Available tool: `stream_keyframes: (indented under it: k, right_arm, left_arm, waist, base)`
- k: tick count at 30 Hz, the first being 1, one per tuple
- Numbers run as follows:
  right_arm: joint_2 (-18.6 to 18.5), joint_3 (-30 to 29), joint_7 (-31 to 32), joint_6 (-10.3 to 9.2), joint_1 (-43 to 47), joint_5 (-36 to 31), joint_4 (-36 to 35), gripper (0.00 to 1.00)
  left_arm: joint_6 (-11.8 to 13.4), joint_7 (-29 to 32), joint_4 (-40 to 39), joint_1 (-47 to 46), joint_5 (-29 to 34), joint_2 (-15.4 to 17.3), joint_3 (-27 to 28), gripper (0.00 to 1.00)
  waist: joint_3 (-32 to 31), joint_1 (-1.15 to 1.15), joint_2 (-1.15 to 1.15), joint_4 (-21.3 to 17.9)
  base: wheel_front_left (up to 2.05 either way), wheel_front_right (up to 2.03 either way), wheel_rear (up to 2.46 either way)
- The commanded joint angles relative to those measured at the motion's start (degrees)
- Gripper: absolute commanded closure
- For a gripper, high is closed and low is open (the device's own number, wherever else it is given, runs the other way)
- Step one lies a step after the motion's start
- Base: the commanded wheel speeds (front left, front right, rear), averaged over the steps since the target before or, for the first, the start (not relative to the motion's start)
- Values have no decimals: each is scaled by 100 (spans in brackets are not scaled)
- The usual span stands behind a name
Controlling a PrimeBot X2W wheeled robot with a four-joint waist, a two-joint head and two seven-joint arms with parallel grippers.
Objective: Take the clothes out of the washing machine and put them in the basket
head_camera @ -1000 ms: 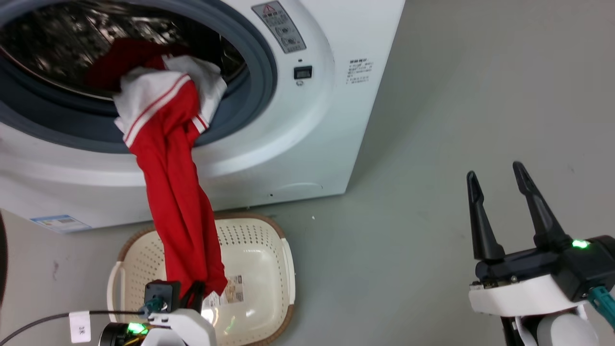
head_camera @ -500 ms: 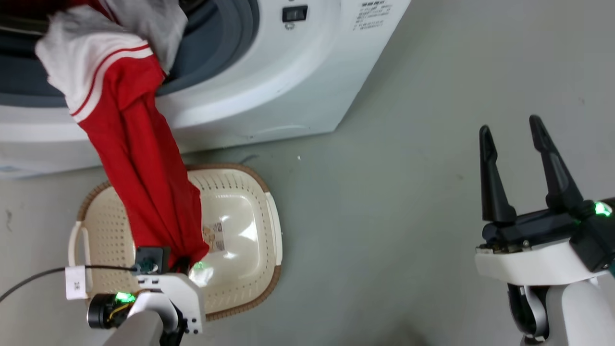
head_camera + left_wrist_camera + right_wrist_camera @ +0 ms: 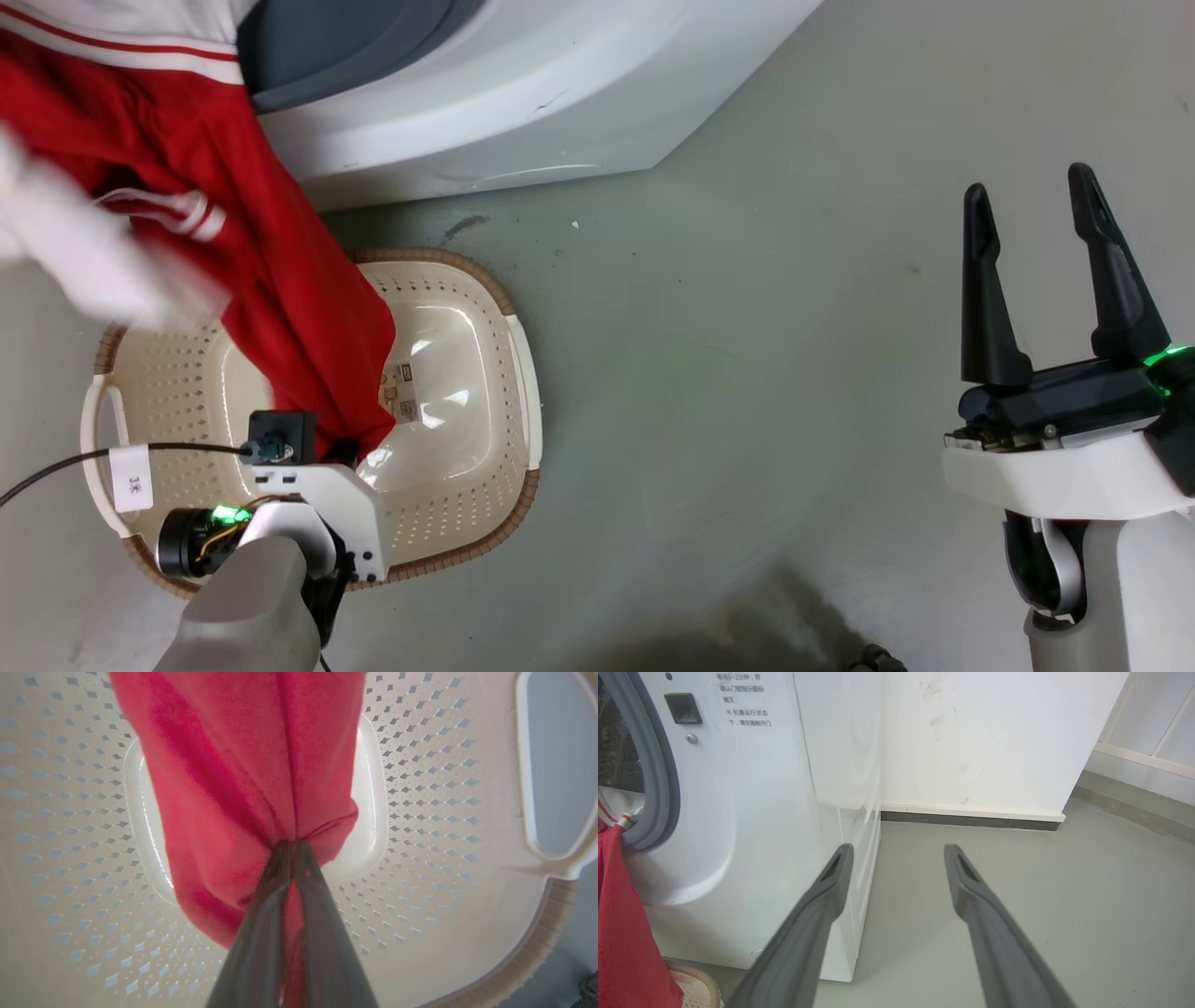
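The red clothes (image 3: 280, 280) with white striped bands stretch from the top left of the head view down into the cream basket (image 3: 485, 448). My left gripper (image 3: 350, 450) is shut on their lower end, low inside the basket. In the left wrist view its fingers pinch the red clothes (image 3: 243, 779) over the perforated basket (image 3: 430, 812) floor. The white washing machine (image 3: 523, 84) stands behind the basket; its grey porthole rim (image 3: 658, 779) shows in the right wrist view beside hanging clothes (image 3: 621, 933). My right gripper (image 3: 1027, 196) is open and empty over the floor at the right, also seen as right gripper (image 3: 899, 847).
Grey floor (image 3: 747, 373) spreads between the basket and my right arm. A black cable with a white tag (image 3: 131, 478) runs across the basket's left side. A white wall with a dark skirting (image 3: 971, 820) stands beyond the machine's side.
The head camera has tilted down, so the machine has slid up partly out of frame. More red and white fabric has come out and now hangs blurred above the basket's left side. My left gripper stays shut on it.
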Motion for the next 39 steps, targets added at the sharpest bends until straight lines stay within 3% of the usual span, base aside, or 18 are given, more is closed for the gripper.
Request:
stream_keyframes:
  k: [1, 10, 11, 12, 25, 34, 39]
  right_arm:
    - [1, -14, -14, -4, -104, 18, -26, 0]
    - [1, -22, -14, -4, -142, 46, 5, 0]
    - [1, -19, -14, -4, -145, 46, 11, 0]
    - [1, -18, -14, -4, -144, 46, 22, 0]
    - [1, 76, -14, -4, 177, 18, 217, 0]
    - [0, 65, -14, -4, 564, -60, 325, 0]
    - [0, 71, -14, -4, 720, -85, 351, 0]
  left_arm:
    - [-2, 23, 37, -75, -28, -21, -5, 100]
    - [-2, 47, 121, -224, -36, -34, -61, 100]
    - [4, 52, 125, -223, -44, -33, -64, 83]
    - [39, 20, 127, -222, -21, -30, -77, 0]
    - [155, -155, -4, 282, 4, -179, -75, 0]
    - [733, -152, -1708, 1121, 537, 3, 522, 0]
    - [909, -152, -2581, 1609, 1000, -4, 1013, 0]
  waist:
    - [50, -1, 0, -5]
    - [112, -1, 0, -15]
    - [102, -1, 0, -12]
    - [81, -1, 0, -4]
    - [-828, -1, 0, 131]
    - [-1572, -1, 0, 267]
    - [-1857, -1, 0, 302]
  base:
    - [0, 0, 0]
    - [0, 0, 0]
    - [0, 0, 0]
    - [0, 0, 0]
    - [0, 0, 0]
    - [0, 0, 0]
    - [0, 0, 0]
